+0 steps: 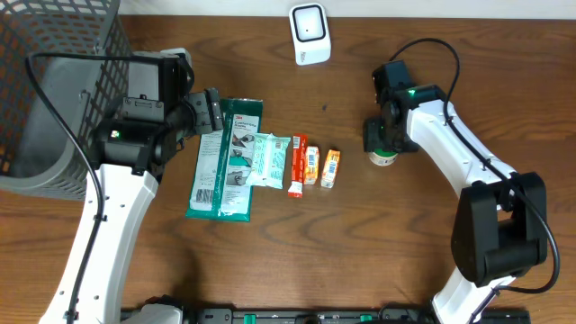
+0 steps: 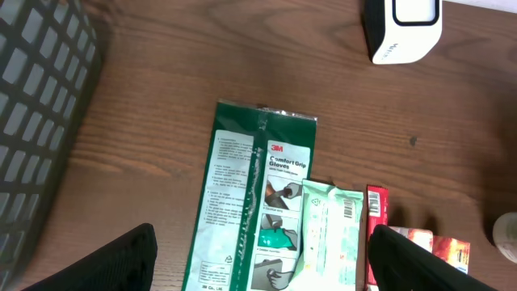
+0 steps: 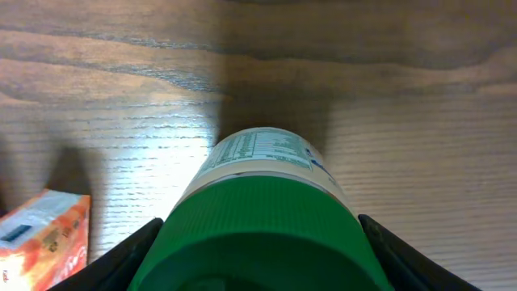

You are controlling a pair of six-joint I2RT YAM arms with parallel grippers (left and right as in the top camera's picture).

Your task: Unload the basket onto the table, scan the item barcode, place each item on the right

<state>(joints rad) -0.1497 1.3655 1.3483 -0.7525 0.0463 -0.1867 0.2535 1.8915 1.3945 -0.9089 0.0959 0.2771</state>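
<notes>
My right gripper (image 3: 258, 271) is letting go of a white bottle with a green ribbed cap (image 3: 262, 214). One black finger stands at each side of the cap, and the label end points away toward the wood. From above, the bottle (image 1: 383, 159) shows just under the right gripper (image 1: 382, 137), right of the row of items. The white barcode scanner (image 1: 309, 34) stands at the table's far edge, left of that arm. My left gripper (image 2: 262, 271) hangs open over the green glove packet (image 2: 258, 194), holding nothing.
A pale wipes packet (image 1: 267, 160), a red box (image 1: 298, 164) and two orange boxes (image 1: 311, 165) (image 1: 330, 168) lie in a row beside the glove packet (image 1: 225, 162). A grey mesh basket (image 1: 49, 81) fills the far left corner. An orange box (image 3: 44, 230) lies left of the bottle.
</notes>
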